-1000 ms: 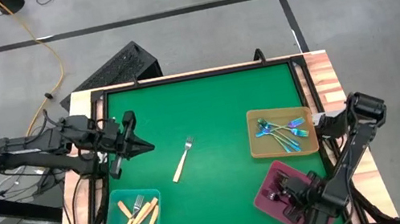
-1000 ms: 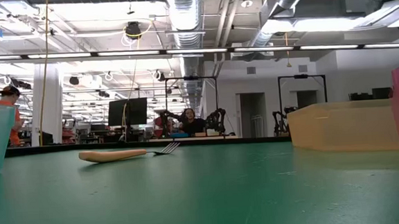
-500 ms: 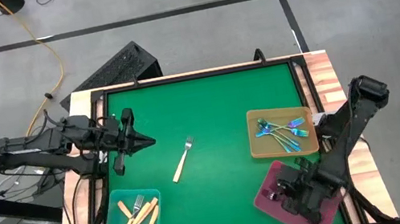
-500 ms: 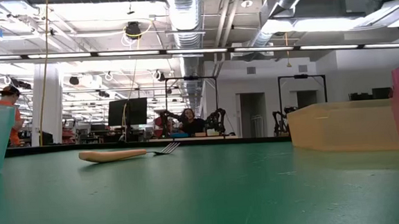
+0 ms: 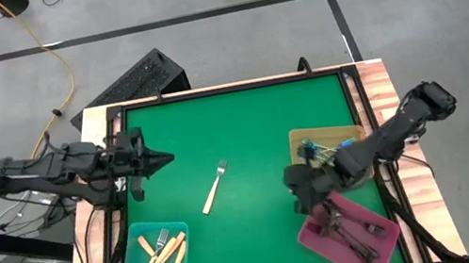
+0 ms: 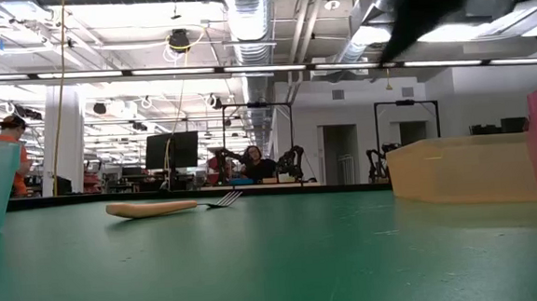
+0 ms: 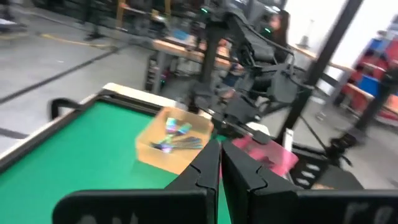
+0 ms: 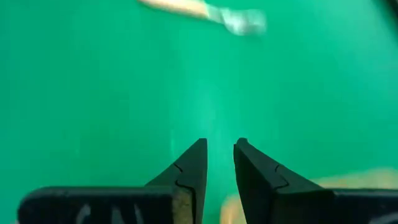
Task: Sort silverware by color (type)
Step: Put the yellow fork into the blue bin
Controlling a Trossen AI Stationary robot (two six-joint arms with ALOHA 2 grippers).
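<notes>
One cream-handled fork (image 5: 215, 187) lies alone mid-counter (image 5: 244, 130), its long axis diagonal, tines toward the far right, handle toward the near left. The right gripper (image 5: 299, 199) hovers over the mat beside the pink tray (image 5: 314, 236), fingers narrowly apart, empty. The left gripper (image 5: 163, 161) is closed at the left edge.

Robotics lab: exposed ducts (image 6: 241, 12), monitors (image 6: 171, 149), other arm rigs (image 6: 292, 160)

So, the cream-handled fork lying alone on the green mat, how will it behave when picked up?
The cream-handled fork looks rigid and slim, so probably light. It lies flat on the green mat, so a pinch may slip. It seems unlikely to roll.
</notes>
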